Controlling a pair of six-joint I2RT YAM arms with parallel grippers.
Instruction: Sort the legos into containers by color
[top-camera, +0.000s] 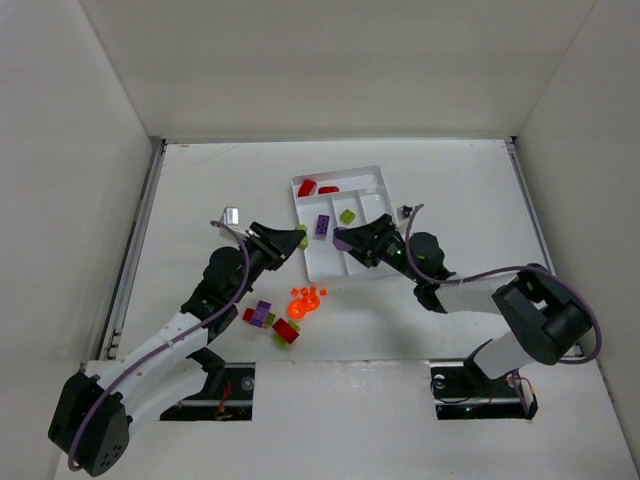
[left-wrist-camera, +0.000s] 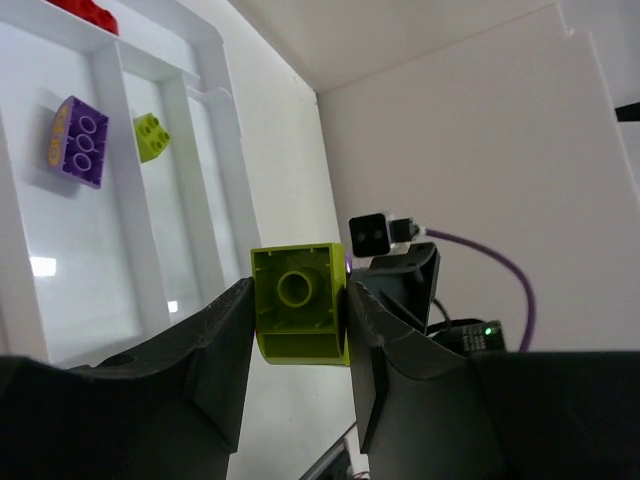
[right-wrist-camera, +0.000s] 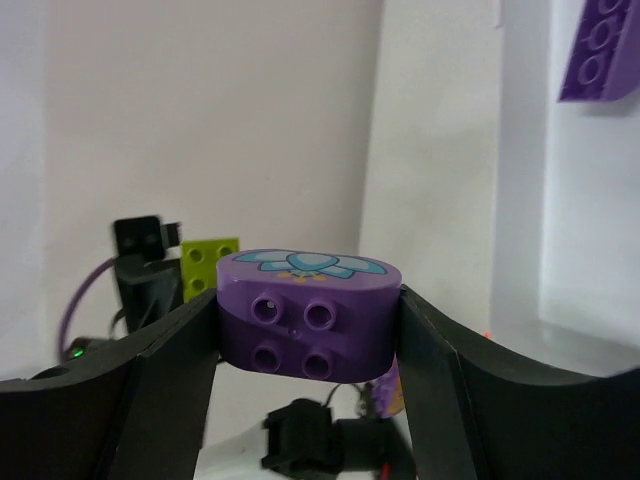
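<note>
1. Two grippers, both loaded. I'll start on the left, where the left gripper (top-camera: 292, 243) is clamped on a lime brick (top-camera: 301, 238) right at the left rim of the white tray (top-camera: 328, 264).
2. Its wrist camera gives me what the overhead view cannot: the lime brick (left-wrist-camera: 298, 312) sits squarely between the fingers (left-wrist-camera: 215, 350). Its hollow underside faces the lens, and the jaws press on both side faces.
3. On the table on the near side of the tray lie the loose legos: a loose purple brick (top-camera: 261, 314), a red brick (top-camera: 287, 332) and a cluster of translucent orange pieces (top-camera: 305, 300). Only the overhead view shows all of these.
4. In the tray, two red pieces (top-camera: 307, 187) lie in the crosswise far section. A sorted purple brick (top-camera: 322, 226) lies in one long section and a small lime piece (top-camera: 346, 215) in the next one to the right.
5. From the left wrist, the sorted purple brick (left-wrist-camera: 78, 142) shows a yellowish printed patch on one end, too blurred to read.
6. The right gripper (top-camera: 345, 240) is closed on a rounded purple piece (top-camera: 340, 238), held over the tray's long sections.
7. Its wrist view adds the detail — the rounded purple piece (right-wrist-camera: 305, 318) has four round studs facing the lens and a teal-and-white flower print on top. The lime brick (right-wrist-camera: 210, 265) is visible behind it.
</note>
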